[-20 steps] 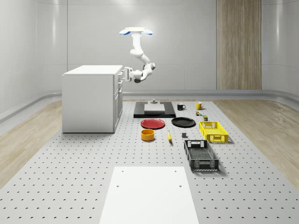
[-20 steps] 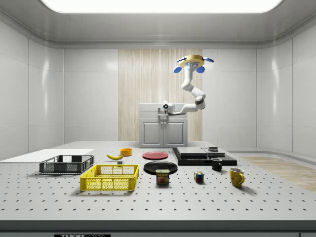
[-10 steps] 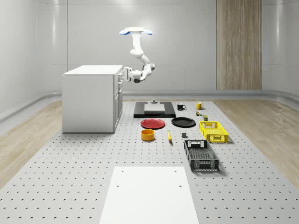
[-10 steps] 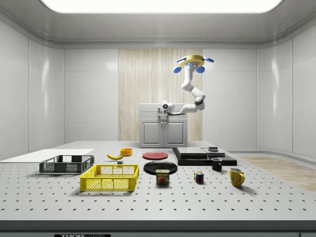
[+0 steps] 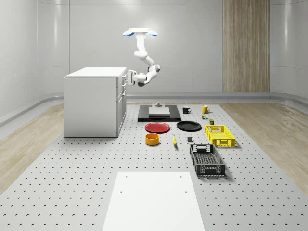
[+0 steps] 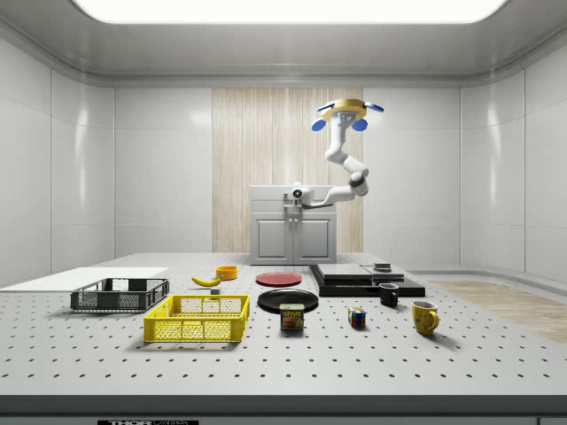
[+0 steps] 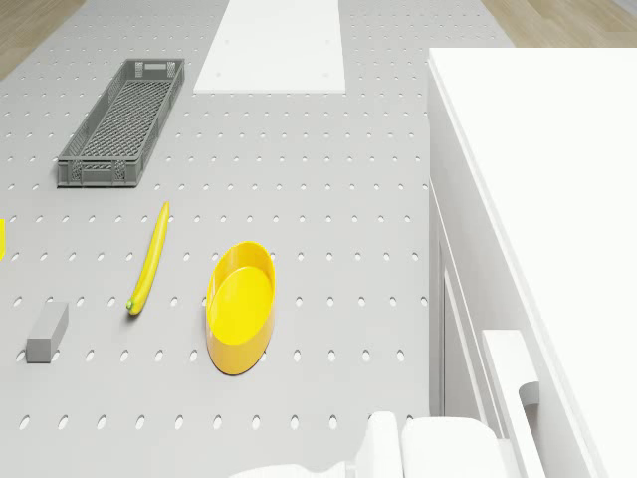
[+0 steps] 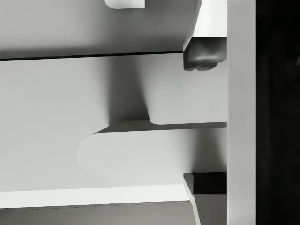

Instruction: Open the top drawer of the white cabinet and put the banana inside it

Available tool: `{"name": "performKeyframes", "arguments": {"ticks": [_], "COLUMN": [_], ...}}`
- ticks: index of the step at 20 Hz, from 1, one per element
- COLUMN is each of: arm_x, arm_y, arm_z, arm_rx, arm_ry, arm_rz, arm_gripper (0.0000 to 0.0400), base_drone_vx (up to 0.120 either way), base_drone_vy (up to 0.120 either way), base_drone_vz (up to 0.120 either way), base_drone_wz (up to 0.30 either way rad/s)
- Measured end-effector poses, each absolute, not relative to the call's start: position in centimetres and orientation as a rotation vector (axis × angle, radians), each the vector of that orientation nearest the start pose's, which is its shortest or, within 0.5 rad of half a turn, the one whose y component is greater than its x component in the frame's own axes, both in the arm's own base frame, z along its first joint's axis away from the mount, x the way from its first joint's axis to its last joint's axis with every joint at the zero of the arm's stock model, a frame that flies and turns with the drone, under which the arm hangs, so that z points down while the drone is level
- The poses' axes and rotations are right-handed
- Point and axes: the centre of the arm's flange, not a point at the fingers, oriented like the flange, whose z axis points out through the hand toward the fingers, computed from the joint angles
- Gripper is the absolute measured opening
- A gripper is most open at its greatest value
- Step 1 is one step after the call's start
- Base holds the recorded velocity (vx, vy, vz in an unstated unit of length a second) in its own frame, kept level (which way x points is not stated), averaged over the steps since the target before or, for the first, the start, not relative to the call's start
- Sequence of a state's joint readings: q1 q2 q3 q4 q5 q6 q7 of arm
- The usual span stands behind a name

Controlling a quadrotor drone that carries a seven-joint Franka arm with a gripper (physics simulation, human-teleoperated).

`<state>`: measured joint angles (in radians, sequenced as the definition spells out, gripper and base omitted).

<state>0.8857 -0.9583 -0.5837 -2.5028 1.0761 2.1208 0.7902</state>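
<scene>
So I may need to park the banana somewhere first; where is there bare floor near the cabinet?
Free: the pegboard floor between the white cabinet and the yellow bowl, and the stretch towards the white panel. Crowded: by the red plate, black plate, banana and the two crates.

— That white cabinet [image 5: 94, 101] looks matt and smooth, like painted board, and its drawer handle [image 8: 140, 152] has the same flat white finish.

— The table [image 5: 72, 183] is dull grey metal, drilled all over with holes. The wall panel [image 5: 245, 45] behind is pale wood grain.

— The yellow bowl [image 7: 239, 307] has a slight plastic sheen; the banana [image 7: 149, 259] is smooth and matt.

— The grey crate [image 7: 121, 124] is lattice plastic. The gripper's pads [image 8: 202, 54] look like dark rubber.
</scene>
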Motion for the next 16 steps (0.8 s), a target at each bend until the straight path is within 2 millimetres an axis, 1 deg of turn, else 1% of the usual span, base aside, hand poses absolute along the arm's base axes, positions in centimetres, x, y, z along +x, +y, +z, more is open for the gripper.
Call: {"name": "performKeyframes", "arguments": {"ticks": [3, 4, 5, 8, 9, 12, 15, 16], "arm_x": [33.7, 33.9, 33.9, 33.8, 34.2, 34.0, 33.9, 33.3], "arm_y": [7.1, 6.8, 6.4, 5.0, 4.7, 3.1, 1.5, 0.5], "arm_z": [60.8, 60.4, 60.4, 60.4, 59.5, 59.8, 60.1, 61.5], "arm_rx": [-1.517, -1.512, -1.507, -1.501, -1.504, -1.495, -1.493, -1.512], "arm_ry": [0.632, 0.618, 0.616, 0.628, 0.598, 0.602, 0.616, 0.659], "arm_rz": [0.610, 0.601, 0.603, 0.617, 0.590, 0.599, 0.611, 0.636], "arm_gripper": [0.0206, 0.0184, 0.0166, 0.0165, 0.0151, 0.0127, 0.0140, 0.0250], "base_drone_vx": [0.000, 0.000, 0.000, 0.000, 0.000, 0.000, 0.000, 0.000], "base_drone_vy": [0.000, 0.000, 0.000, 0.000, 0.000, 0.000, 0.000, 0.000], "base_drone_vz": [0.000, 0.000, 0.000, 0.000, 0.000, 0.000, 0.000, 0.000], "base_drone_wz": [0.000, 0.000, 0.000, 0.000, 0.000, 0.000, 0.000, 0.000]}}
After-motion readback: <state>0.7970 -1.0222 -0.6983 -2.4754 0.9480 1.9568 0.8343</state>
